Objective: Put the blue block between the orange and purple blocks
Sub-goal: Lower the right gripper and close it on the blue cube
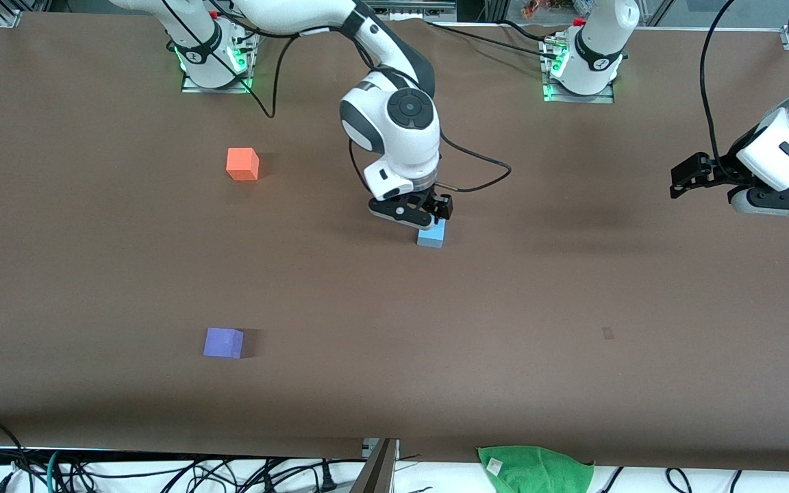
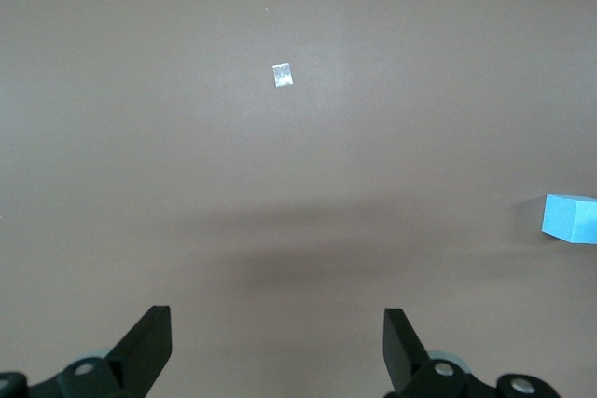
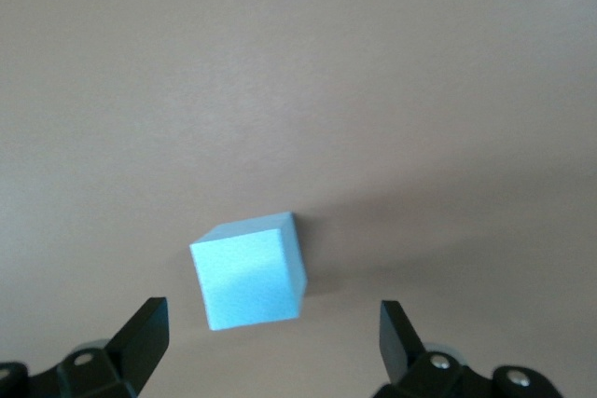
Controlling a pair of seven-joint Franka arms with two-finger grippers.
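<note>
Right gripper (image 3: 270, 347) fingers spread wide above blue block (image 3: 249, 270), untouched, left gripper (image 2: 277, 347) fingers spread, empty

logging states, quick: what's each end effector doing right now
Left end effector: open, empty, waiting above bare table.
Right end effector: open, well above the blue block, not gripping it.

Front view: the right hand (image 1: 416, 218) covers the upper part of the blue block (image 1: 431, 237); only its lower portion shows. The left hand (image 1: 692, 174) sits at the left arm's end of the counter (image 1: 394, 383), its arm cut by the picture edge. Left wrist view: the blue block (image 2: 571, 218) is cut off at the edge. A small pale mark (image 2: 283, 75) on the counter is too small to identify.
</note>
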